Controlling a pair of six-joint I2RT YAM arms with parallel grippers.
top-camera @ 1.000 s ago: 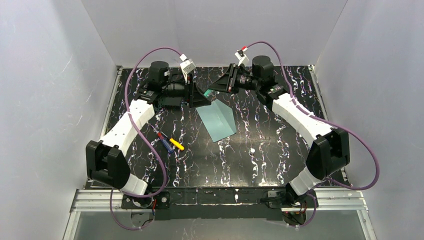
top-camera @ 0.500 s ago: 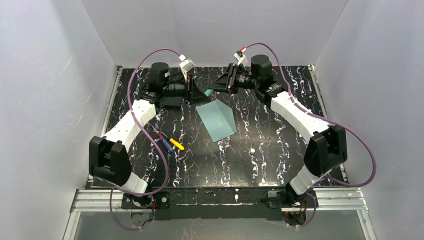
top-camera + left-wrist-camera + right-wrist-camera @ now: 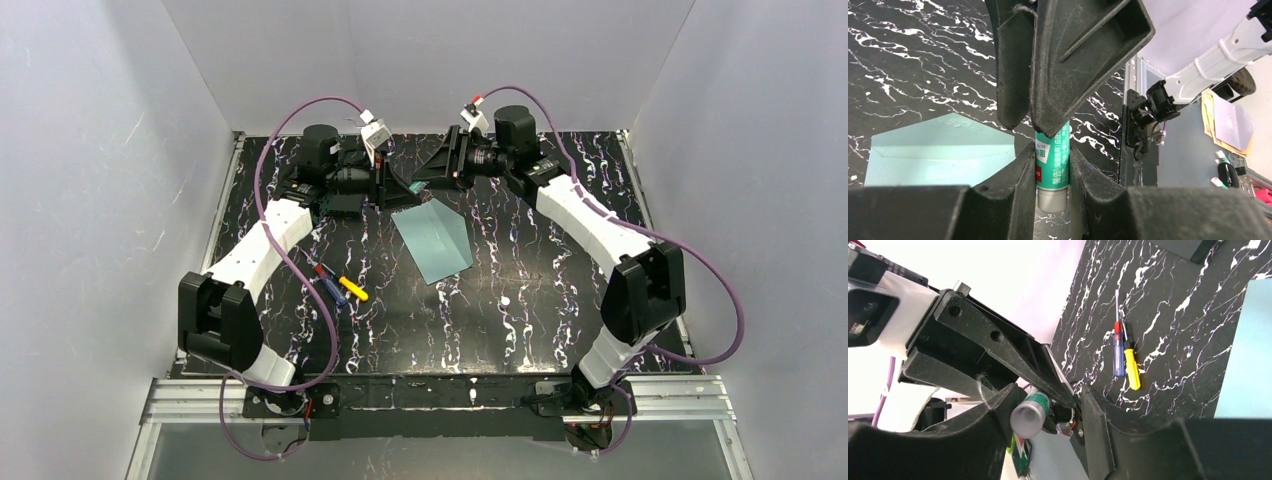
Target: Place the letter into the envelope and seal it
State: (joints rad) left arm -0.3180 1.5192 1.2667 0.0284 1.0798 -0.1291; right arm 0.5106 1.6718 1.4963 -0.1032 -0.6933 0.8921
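Tabletop (image 3: 520, 310) black, white-veined. Nearest, left of centre: blue-handled screwdriver (image 3: 329, 283) and yellow-handled screwdriver (image 3: 353, 289), side by side. Beyond, mid-table: teal envelope (image 3: 433, 245) lying flat. Letter not seen in any view; cannot tell if it is inside. Farthest, over the envelope's far edge: both arms meet tip to tip. Left gripper (image 3: 1052, 150) pinches green-and-white glue stick (image 3: 1051, 172). Right gripper (image 3: 1050, 390) spread, its fingers flanking the stick's grey end with a gap on one side only.

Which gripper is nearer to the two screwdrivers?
Left. The left gripper, shut on a glue stick, hangs beyond the screwdrivers to their right; the right gripper, open, sits farther right.
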